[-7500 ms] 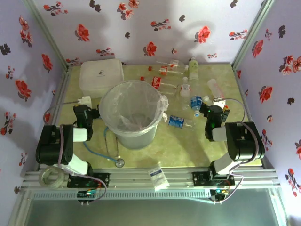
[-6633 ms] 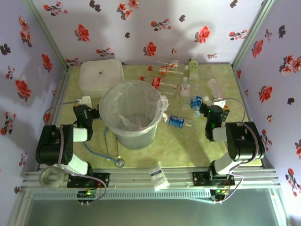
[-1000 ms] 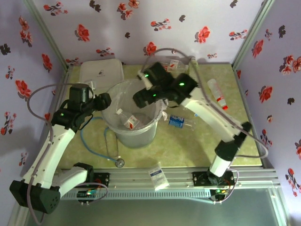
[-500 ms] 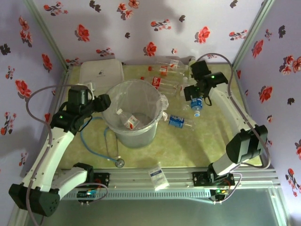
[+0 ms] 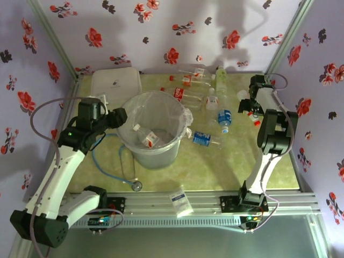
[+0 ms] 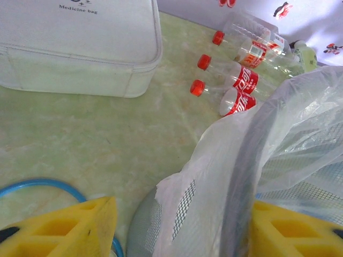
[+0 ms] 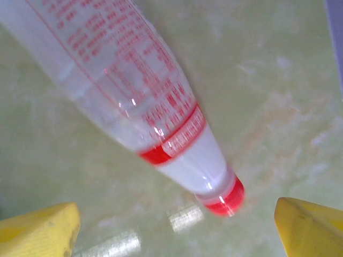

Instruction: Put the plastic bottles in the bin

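From above we look down into the bin (image 5: 156, 158) and find one labelled bottle (image 5: 145, 136) lying on its bottom. From the left wrist the bin's wall and clear bag (image 6: 230, 139) hide the inside. That view instead lets us read "Medicine bag" on the white box (image 6: 80, 48) and shows three red-capped bottles (image 6: 236, 77) lying side by side beyond the rim.

The left tool (image 6: 185, 229) stands partly spread, one yellow finger on either side of the bin's left rim, pinching nothing. The right wrist view brings us close to a red-printed bottle (image 7: 161, 107) with a red cap, lying on the bench (image 7: 278, 80). It lies ahead of the widely spread fingers of the right tool (image 7: 174, 230), which do not touch it. From above, that bottle lies at the far right, near the side wall.

We count one bin, one box, one blue tube (image 6: 37, 182) and one white packet (image 5: 181, 202) at the near edge. As far as we can count, nine bottles lie on the bench and one in the bin. Besides the four red-capped ones there are:
- a green-capped bottle (image 5: 220, 75)
- a white-capped bottle (image 5: 211, 100)
- a clear bottle by the back wall
- two blue-labelled bottles (image 5: 202, 138)

The bottles lie mostly behind and to the right of the bin. The bench lies open at the near right, between the blue-labelled bottles and the near rail.
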Robot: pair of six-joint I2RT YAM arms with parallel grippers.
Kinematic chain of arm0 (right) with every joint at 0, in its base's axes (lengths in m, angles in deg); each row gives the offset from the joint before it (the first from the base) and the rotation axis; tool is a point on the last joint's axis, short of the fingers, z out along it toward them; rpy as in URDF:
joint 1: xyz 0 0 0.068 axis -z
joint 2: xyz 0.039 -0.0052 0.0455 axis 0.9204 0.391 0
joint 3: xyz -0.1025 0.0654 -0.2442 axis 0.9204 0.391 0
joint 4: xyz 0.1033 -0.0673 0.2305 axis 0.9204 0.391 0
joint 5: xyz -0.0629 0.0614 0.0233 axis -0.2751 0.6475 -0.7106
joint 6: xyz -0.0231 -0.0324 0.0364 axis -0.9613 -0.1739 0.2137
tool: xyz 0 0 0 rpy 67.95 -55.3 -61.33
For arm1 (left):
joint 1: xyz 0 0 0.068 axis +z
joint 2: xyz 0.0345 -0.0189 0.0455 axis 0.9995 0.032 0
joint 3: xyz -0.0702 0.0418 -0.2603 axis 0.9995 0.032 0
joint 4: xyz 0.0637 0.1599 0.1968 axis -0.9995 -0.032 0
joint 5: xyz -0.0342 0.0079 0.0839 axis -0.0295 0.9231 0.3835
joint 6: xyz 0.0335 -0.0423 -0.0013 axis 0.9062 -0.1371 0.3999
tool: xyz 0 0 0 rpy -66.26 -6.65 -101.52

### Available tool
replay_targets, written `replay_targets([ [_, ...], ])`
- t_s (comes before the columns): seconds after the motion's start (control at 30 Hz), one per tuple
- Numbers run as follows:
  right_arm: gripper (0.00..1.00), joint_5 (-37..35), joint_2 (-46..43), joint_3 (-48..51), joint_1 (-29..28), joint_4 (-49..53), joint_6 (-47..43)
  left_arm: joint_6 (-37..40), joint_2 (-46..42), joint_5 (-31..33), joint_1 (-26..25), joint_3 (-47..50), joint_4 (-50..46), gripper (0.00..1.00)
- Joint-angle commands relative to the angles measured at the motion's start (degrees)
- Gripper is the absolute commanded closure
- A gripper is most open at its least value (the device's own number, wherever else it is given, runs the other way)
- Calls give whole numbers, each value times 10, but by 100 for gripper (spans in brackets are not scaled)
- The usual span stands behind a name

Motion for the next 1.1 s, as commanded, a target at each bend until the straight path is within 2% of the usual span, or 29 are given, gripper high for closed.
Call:
replay_targets([
  [0.0,7,23,34,-54,-2,-20,10,13,-15,-2,5,8,-3,41],
  [0.27,10,39,117,-121,7,-24,5,14,-17,-2,4,12,-4,40],
  [0.4,21,38,132,-127,8,-23,1,15,-23,-2,5,15,-5,40],
  [0.5,32,41,123,-114,10,-28,9,14,-23,-1,4,15,-6,40],
  [0.67,45,41,85,-85,12,-45,18,16,-20,-2,5,13,-7,40],
  [0.9,51,34,46,-74,16,-39,19,10,-14,-4,5,16,3,40],
  [1.07,51,63,13,-68,20,-27,41,12,-10,-6,4,14,2,40],
])
